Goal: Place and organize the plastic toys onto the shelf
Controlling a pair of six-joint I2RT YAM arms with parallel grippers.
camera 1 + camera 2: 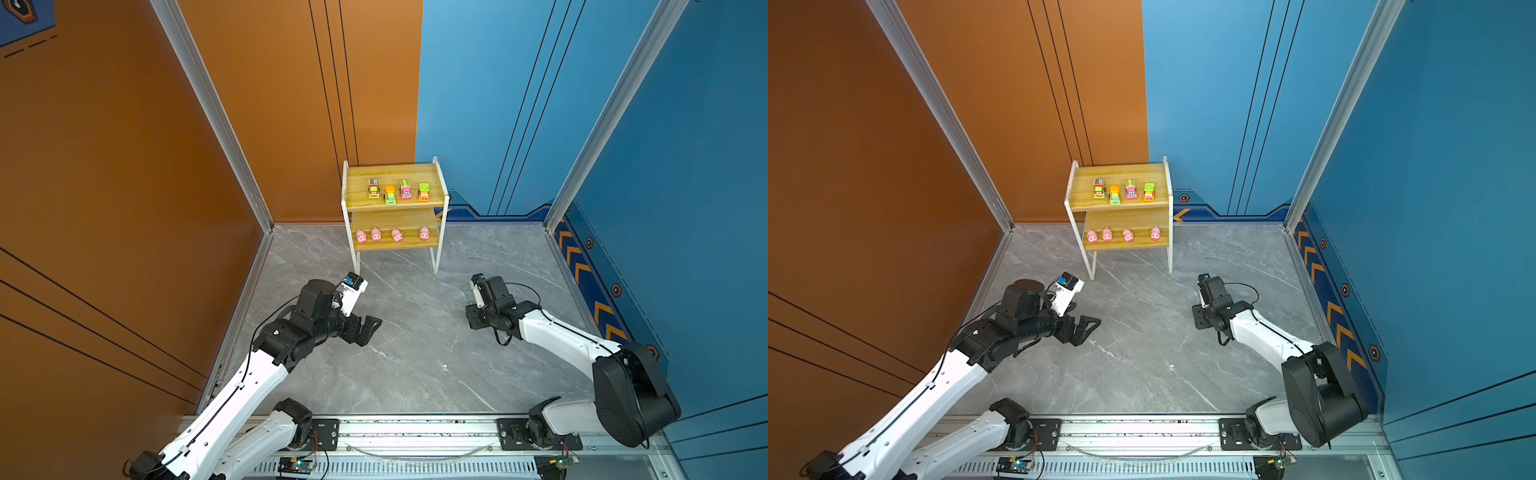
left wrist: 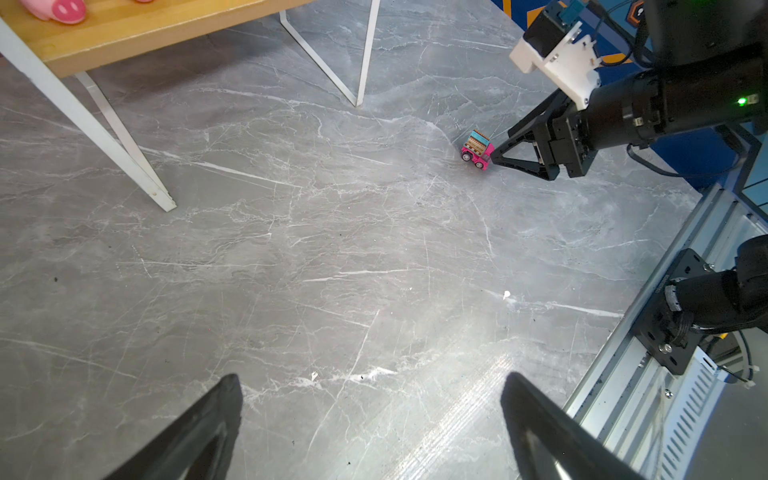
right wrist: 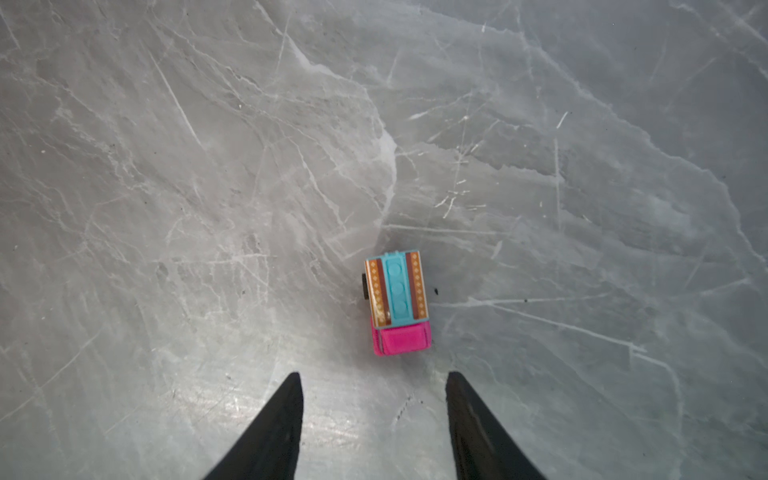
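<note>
The shelf (image 1: 357, 187) (image 1: 1084, 187) stands at the back against the wall. Several cartoon vehicles (image 1: 390, 194) line its top board, and several pink pigs (image 1: 376, 235) (image 2: 62, 8) sit on the lower board. One more plastic toy, a pink truck with a teal top (image 3: 397, 301) (image 2: 477, 150), stands on the floor. My right gripper (image 3: 374, 376) (image 2: 494, 156) is open right behind its pink cab, with nothing between the fingers. In both top views that arm hides the truck. My left gripper (image 2: 372, 376) (image 1: 372, 324) hangs wide open and empty over bare floor.
The floor is grey marbled tile (image 1: 415, 353). The shelf's thin white legs (image 2: 357, 62) reach down to it. A metal rail (image 1: 415, 428) carrying both arm bases runs along the front edge. Orange and blue walls close in both sides and the back.
</note>
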